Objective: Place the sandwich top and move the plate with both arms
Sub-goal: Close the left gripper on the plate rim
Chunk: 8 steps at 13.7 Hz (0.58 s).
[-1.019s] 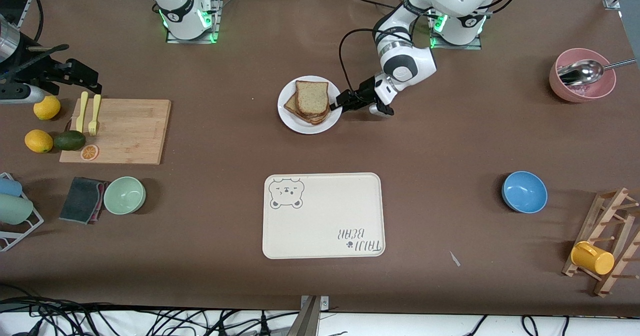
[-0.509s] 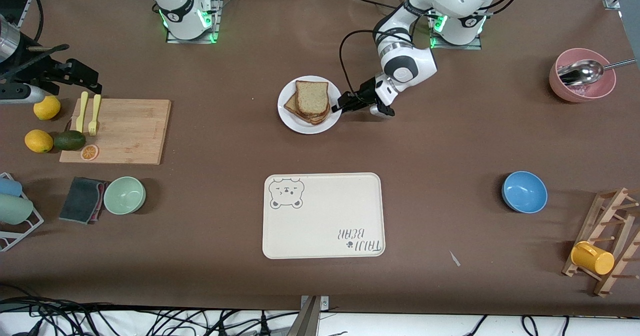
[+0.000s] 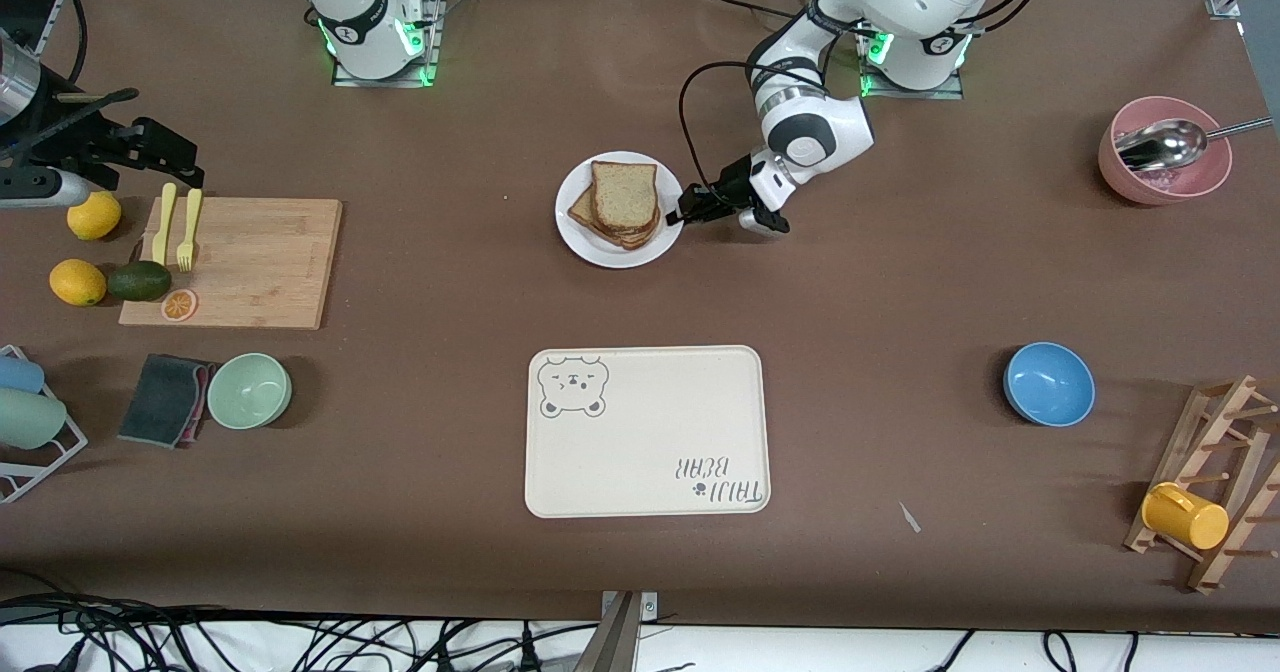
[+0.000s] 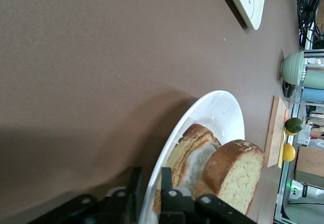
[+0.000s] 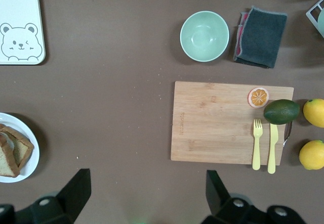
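Sandwich top [image 3: 624, 195] already on stack; plate [image 3: 585, 240] move left. Left gripper [image 3: 686, 214] straddles rim, grip unclear. Right gripper [image 5: 147, 193] wide open, empty, waits over table.

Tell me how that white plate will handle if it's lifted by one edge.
The plate looks rigid and glossy, so its rim could slip between the left gripper fingers astride it. Lifted from one side it would probably tilt, and the loosely stacked sandwich top may slide.
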### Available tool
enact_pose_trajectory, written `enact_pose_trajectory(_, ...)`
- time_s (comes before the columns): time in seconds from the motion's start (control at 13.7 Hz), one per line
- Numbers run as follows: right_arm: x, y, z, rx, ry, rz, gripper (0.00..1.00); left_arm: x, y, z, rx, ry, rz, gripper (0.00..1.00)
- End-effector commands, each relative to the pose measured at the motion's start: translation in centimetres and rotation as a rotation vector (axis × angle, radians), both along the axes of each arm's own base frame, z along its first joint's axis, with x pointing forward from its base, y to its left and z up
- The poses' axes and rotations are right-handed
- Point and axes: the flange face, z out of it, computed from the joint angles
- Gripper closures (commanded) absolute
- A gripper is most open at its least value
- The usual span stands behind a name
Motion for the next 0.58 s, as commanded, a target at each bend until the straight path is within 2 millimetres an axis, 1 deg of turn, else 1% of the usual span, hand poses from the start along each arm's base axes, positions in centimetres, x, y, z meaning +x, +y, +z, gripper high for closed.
enact_pose_trajectory(0.0, 0.14, 0.12, 0.62, -0.004, 0.004, 0.006, 0.00, 0.10, -0.16, -0.13, 0.010, -0.016, 0.006, 0.89)
enact_pose_trajectory(0.22, 0.16, 0.12, 0.63, -0.004, 0.003, 0.006, 0.00, 0.18, -0.12, -0.07, 0.010, -0.018, 0.007, 0.99)
enact_pose_trajectory(0.51, 0.16, 0.12, 0.63, -0.004, 0.003, 0.005, 0.00, 0.48, -0.12, 0.43, 0.007, -0.030, 0.008, 1.00)
